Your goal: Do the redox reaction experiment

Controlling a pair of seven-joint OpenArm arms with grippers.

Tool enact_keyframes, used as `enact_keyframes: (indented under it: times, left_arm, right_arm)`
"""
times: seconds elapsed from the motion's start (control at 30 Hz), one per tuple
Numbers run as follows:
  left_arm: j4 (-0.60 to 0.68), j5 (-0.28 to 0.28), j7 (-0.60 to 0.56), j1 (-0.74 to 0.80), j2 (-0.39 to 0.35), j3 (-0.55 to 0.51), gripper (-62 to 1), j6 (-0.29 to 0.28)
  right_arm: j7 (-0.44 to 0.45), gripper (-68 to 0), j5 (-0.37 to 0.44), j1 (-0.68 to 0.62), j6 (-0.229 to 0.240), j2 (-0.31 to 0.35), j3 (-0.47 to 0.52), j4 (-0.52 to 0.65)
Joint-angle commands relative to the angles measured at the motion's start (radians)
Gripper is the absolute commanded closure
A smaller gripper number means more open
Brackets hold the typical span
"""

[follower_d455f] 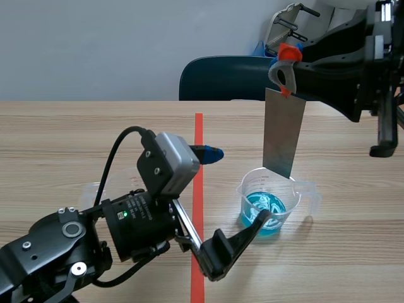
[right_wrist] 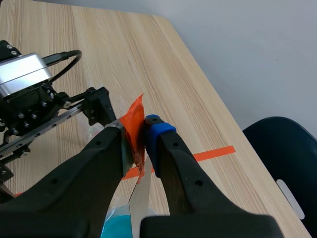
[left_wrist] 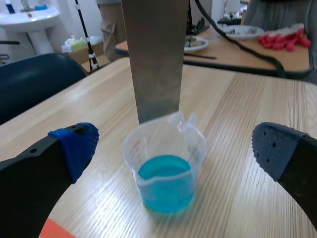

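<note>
**Plate hangs at the beaker's rim, left fingers wide and short of it**

The table (follower_d455f: pixel 76 132) lies bare on the robot's side of the beaker (follower_d455f: pixel 267 203). Its far edge runs well beyond, with a dark blue chair (follower_d455f: pixel 221 79) past it. The beaker, clear plastic with blue liquid in its bottom, stands to the right of the red tape line.

The left gripper (left_wrist: pixel 173 146) sits higher than the beaker's rim with its fingers spread wide, short of the beaker and apart from its walls. The right gripper (right_wrist: pixel 137 128) comes in high. Its fingers are clamped on the orange tab (follower_d455f: pixel 288 54) at the top of the metal plate (follower_d455f: pixel 284 136), which hangs upright over the beaker's far side.

The plate's lower edge is level with the rim and clear of the liquid — inside the rim or just behind it, I cannot tell. A second clear container (follower_d455f: pixel 93 189) behind the left arm is mostly hidden.
</note>
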Motion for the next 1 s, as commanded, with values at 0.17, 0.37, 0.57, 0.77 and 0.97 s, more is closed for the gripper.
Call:
enact_keyframes:
  times: [0.17,0.37,0.57,0.77,0.97]
  left_arm:
    - [0.02,-0.006,-0.051,0.059,-0.074,-0.01,-62.3,-0.002]
    - [0.04,0.035,-0.134,0.129,-0.142,-0.066,-62.3,-0.002]
    - [0.13,0.035,-0.124,0.21,-0.209,-0.127,-62.3,-0.001]
    - [0.228,0.034,-0.112,0.325,-0.268,-0.195,-62.3,-0.001]
    - [0.246,0.035,-0.135,0.381,-0.275,-0.224,-62.3,-0.002]
  right_arm:
    - [0.013,-0.6,0.011,0.014,0.007,0.011,0.01,0.01]
    - [0.013,-0.6,0.011,0.014,0.007,0.011,0.01,0.01]
    - [0.013,-0.6,0.011,0.014,0.007,0.011,0.01,0.01]
    - [0.013,-0.6,0.011,0.014,0.007,0.011,0.01,0.01]
    - [0.013,-0.6,0.011,0.014,0.007,0.011,0.01,0.01]
